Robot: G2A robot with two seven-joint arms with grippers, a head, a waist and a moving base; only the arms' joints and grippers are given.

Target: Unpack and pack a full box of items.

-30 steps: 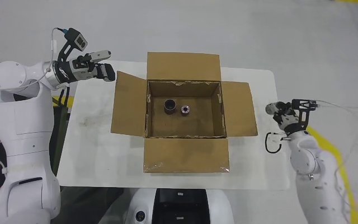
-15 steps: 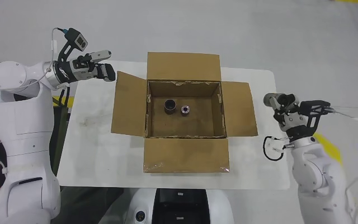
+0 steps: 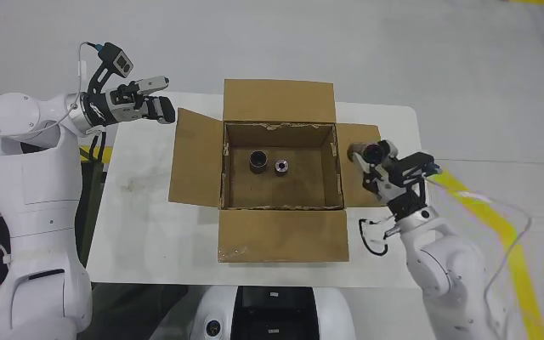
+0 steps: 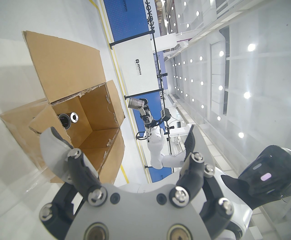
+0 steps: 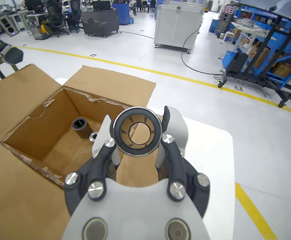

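Half a second on, swung in from frame right over the box [image 3: 283, 236] flap [image 3: 364, 192] with the right gripper [image 3: 372, 156] clamped on a bearing [image 5: 137, 115], likely for packing.

the box [image 3: 283, 236] is matt, rough-edged cardboard; the sleeve [image 5: 138, 111] is glossy metal.

A white perforated panel [image 4: 141, 66], standing on the floor far off to the right, carries a small dark logo beside one word of brand print. The white wall [image 4: 127, 20] behind it bears larger dark lettering, partly cut off.
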